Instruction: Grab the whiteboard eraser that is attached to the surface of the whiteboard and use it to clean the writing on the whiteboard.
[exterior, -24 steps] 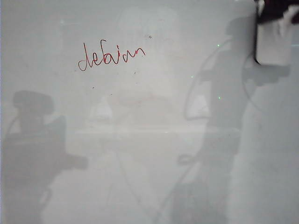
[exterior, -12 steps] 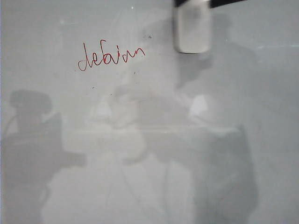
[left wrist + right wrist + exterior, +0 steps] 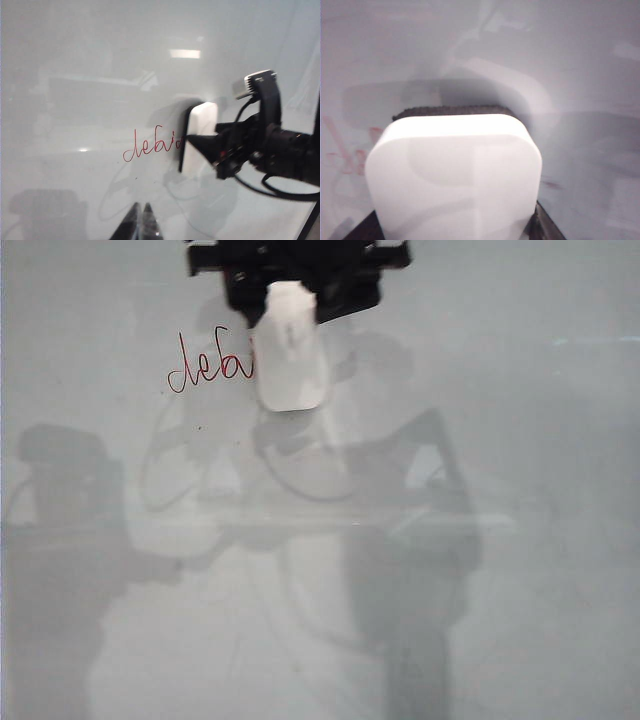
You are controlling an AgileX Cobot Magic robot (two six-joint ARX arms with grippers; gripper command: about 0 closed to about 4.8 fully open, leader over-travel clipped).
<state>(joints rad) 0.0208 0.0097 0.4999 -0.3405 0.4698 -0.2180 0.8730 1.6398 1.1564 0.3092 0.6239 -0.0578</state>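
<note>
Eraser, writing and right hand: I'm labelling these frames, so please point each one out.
Eraser (image 3: 289,360), exterior view, middle of its white face.
Writing (image 3: 205,365), exterior view, the red letters left uncovered.
Right hand (image 3: 292,285), exterior view, black hand clamped on the eraser's top end.

Pale reflected band crosses mid-surface. One grey silhouette lies left of the band, another overlaps its right part; a dark speck sits above it.

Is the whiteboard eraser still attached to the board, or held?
Held: the right gripper clamps the whiteboard eraser over the end of the writing.
</note>
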